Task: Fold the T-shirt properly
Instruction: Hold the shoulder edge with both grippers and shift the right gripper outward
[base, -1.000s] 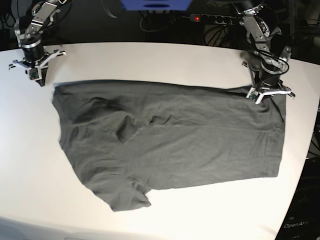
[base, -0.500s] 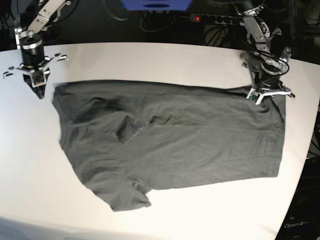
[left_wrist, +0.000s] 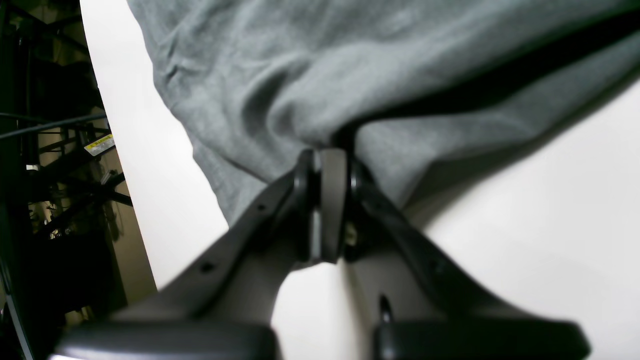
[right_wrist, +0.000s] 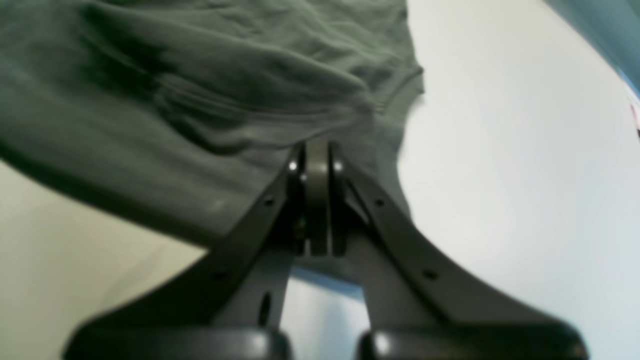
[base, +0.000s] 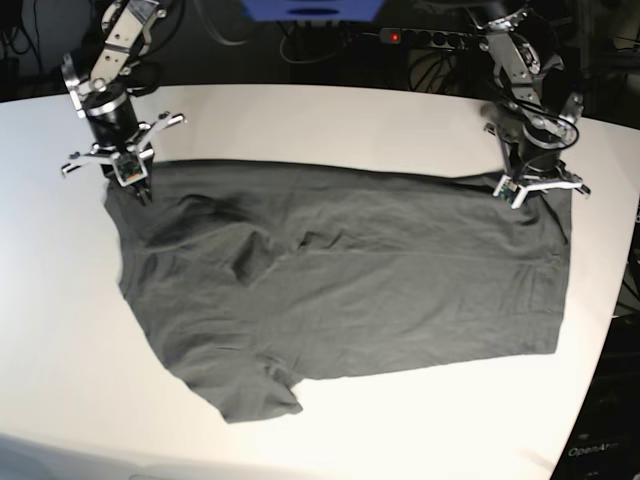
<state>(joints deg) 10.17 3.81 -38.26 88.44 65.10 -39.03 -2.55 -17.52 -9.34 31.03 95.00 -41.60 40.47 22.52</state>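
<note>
The dark grey T-shirt (base: 340, 280) lies spread and wrinkled on the white table (base: 330, 115). At its far right corner my left gripper (base: 540, 188) points down. In the left wrist view that gripper (left_wrist: 325, 157) is shut, with a raised fold of the T-shirt (left_wrist: 280, 75) drawn up to its tips. My right gripper (base: 133, 182) stands over the shirt's far left corner. The right wrist view shows this gripper (right_wrist: 316, 150) with jaws pressed together at the edge of the cloth (right_wrist: 200, 90), and no cloth shows between them.
A power strip (base: 430, 38) with a red light and cables lie behind the table's far edge. A blue object (base: 310, 10) is at the top centre. The table's right edge (base: 605, 330) curves close to the shirt's hem.
My right arm has swung right and nearer, from bare table beside the shirt onto its far left corner. The left arm and the shirt have stayed put.
</note>
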